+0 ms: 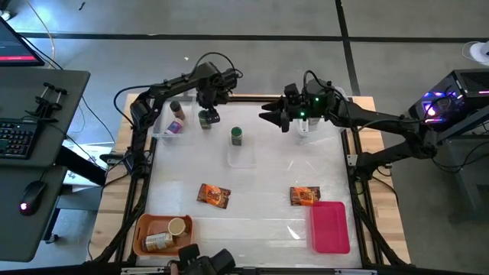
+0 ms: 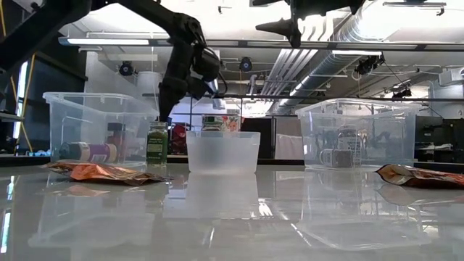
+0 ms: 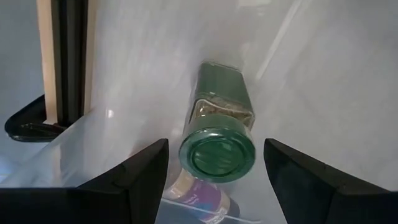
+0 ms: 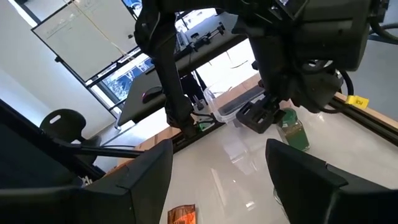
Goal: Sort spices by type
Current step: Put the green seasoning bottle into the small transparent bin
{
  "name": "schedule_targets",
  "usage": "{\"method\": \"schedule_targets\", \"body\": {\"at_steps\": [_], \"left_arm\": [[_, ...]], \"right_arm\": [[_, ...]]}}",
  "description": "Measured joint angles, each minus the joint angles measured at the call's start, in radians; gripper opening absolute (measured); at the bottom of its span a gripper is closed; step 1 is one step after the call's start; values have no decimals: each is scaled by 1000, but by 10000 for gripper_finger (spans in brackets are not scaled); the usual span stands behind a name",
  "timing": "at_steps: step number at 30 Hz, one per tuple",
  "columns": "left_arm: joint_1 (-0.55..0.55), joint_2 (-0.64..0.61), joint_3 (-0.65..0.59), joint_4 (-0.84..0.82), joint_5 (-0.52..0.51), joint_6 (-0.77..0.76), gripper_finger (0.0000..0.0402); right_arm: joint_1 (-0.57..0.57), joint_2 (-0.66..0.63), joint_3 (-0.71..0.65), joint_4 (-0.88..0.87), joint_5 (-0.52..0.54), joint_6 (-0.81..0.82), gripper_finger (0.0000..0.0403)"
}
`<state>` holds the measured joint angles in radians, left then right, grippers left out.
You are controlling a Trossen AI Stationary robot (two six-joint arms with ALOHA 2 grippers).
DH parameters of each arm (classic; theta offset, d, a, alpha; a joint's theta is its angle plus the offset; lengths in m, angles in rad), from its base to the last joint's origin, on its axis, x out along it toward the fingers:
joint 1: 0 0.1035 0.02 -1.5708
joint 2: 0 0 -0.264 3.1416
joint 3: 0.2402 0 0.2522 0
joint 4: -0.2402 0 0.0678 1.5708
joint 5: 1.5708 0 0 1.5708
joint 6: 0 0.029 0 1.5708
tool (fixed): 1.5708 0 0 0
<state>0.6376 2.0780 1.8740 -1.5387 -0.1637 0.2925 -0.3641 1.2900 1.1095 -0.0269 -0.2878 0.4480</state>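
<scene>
A green-lidded spice jar (image 1: 208, 118) (image 3: 217, 149) stands upright on its base on the table, beside the left clear tub (image 1: 164, 130). My left gripper (image 1: 208, 101) (image 3: 216, 146) hovers open above it, a finger on either side of the lid, apart from it. A second green-lidded jar (image 1: 237, 136) stands just beyond a small clear tub (image 1: 241, 156). Two orange-red foil packets (image 1: 213, 195) (image 1: 305, 196) lie flat nearer the front. My right gripper (image 1: 269, 116) (image 4: 217, 155) is open, held high above the far middle of the table.
The left tub holds a dark-lidded jar (image 1: 177, 107) and a purple-labelled jar (image 1: 174, 127) on its side. A right clear tub (image 2: 355, 134) stands at the far right. An orange tray (image 1: 141, 233) with jars sits near left, a pink tray (image 1: 330, 227) near right.
</scene>
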Motion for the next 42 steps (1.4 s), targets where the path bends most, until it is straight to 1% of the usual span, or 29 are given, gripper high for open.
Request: {"method": "schedule_targets", "body": {"at_steps": [8, 12, 15, 23, 26, 29, 37, 40, 42], "left_arm": [[3, 8, -1, -27, -10, -29, 248], [4, 8, -1, -29, 20, -29, 248], [4, 8, -1, -4, 20, -29, 248], [5, 8, -10, -25, 23, -29, 248], [5, 8, -49, -20, 15, -29, 248], [2, 9, -77, -19, -17, -30, 248], [3, 9, -81, 39, -32, -52, 248], [3, 9, -81, 43, -33, -47, 239], [3, 9, -81, 27, -33, -47, 223]], "right_arm": [[0, 0, 0, -16, 0, -2, 252], [0, 0, 0, -23, 0, -4, 252], [0, 0, 0, -26, 0, -8, 252], [0, 0, 0, -45, 0, -4, 252], [0, 0, 0, -47, 0, -4, 252], [0, 0, 0, -47, 0, -4, 252], [0, 0, 0, -47, 0, -3, 252], [0, 0, 0, -47, 1, -3, 252], [0, 0, 0, -47, 1, -3, 252]]}}
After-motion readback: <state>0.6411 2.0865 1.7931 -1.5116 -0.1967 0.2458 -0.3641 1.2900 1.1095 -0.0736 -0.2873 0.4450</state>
